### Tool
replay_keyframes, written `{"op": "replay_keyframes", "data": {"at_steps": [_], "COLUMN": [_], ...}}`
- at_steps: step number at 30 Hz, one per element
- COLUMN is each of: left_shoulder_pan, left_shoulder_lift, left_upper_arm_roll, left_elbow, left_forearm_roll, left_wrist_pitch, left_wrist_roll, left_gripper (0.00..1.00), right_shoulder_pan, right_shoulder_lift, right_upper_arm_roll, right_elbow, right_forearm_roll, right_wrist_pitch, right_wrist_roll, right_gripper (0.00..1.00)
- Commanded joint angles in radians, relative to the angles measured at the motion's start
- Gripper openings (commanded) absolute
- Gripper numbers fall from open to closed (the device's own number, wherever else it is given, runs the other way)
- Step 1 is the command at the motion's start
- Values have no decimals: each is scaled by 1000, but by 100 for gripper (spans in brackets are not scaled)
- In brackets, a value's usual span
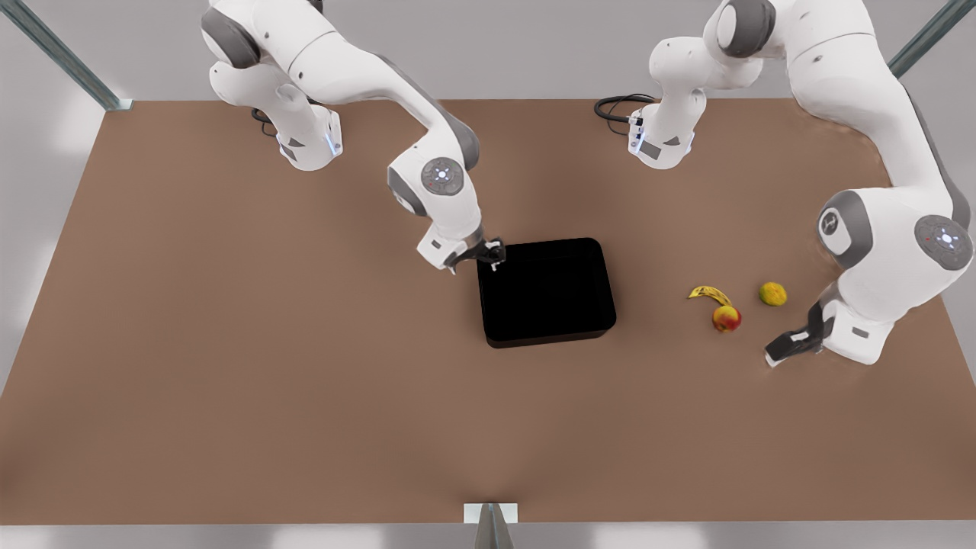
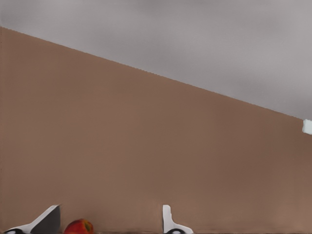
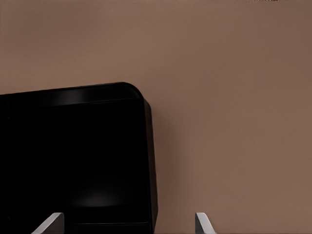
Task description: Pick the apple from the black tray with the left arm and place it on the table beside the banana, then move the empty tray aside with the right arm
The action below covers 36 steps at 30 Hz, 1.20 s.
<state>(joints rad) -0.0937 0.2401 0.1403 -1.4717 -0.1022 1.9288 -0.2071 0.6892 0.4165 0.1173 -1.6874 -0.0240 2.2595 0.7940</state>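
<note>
Front view: right pincer (image 1: 493,255) wide at black tray (image 1: 546,290) rim; left pincer (image 1: 779,352) wide beside apple (image 1: 727,318).

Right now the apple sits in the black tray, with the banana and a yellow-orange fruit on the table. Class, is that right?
Not quite. The front view shows the apple on the table, touching the banana; the tray is empty. The yellow-orange fruit does lie on the table.

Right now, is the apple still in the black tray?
No. In the front view the apple lies on the table beside the banana, and the black tray is empty.
</note>
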Motion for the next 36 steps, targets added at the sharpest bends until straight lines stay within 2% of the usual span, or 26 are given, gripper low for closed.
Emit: {"op": "replay_keyframes", "data": {"at_steps": [1, 3, 14, 20, 23, 25, 29, 32, 36], "left_shoulder_pan": [2, -1, -8, -34, -31, -31, -28, -26, -26], "left_shoulder_lift": [-133, -27, 1, 2, 5, 5, 5, 7, 5], "left_upper_arm_roll": [-8, -27, -24, -27, -24, -24, -21, -21, -21], "left_elbow": [-93, -9, -7, -2, -2, -4, -2, -2, -2], "left_forearm_roll": [-13, -2, 13, 21, 21, 13, 13, 13, 13], "left_wrist_pitch": [-154, -140, -136, -145, -145, -145, -145, -145, -145], "left_wrist_roll": [273, 169, 229, 245, 244, 241, 244, 242, 242], "left_gripper": [100, 100, 100, 100, 100, 100, 100, 100, 100], "right_shoulder_pan": [0, 0, -3, -8, -13, -14, -14, -14, -14], "right_shoulder_lift": [24, 62, 212, 217, 234, 235, 237, 237, 170], "right_upper_arm_roll": [8, 13, 31, 32, 30, 30, 30, 28, 32], "right_elbow": [-6, -6, -14, -57, -55, -52, -51, -49, -47], "right_forearm_roll": [-76, -120, -155, -162, -160, -156, -151, -151, -149], "right_wrist_pitch": [207, 226, 239, 239, 239, 239, 238, 238, 170], "right_wrist_roll": [516, 505, 343, 122, 116, 117, 119, 119, 105], "right_gripper": [100, 100, 100, 100, 85, 59, 33, 23, 22]}}
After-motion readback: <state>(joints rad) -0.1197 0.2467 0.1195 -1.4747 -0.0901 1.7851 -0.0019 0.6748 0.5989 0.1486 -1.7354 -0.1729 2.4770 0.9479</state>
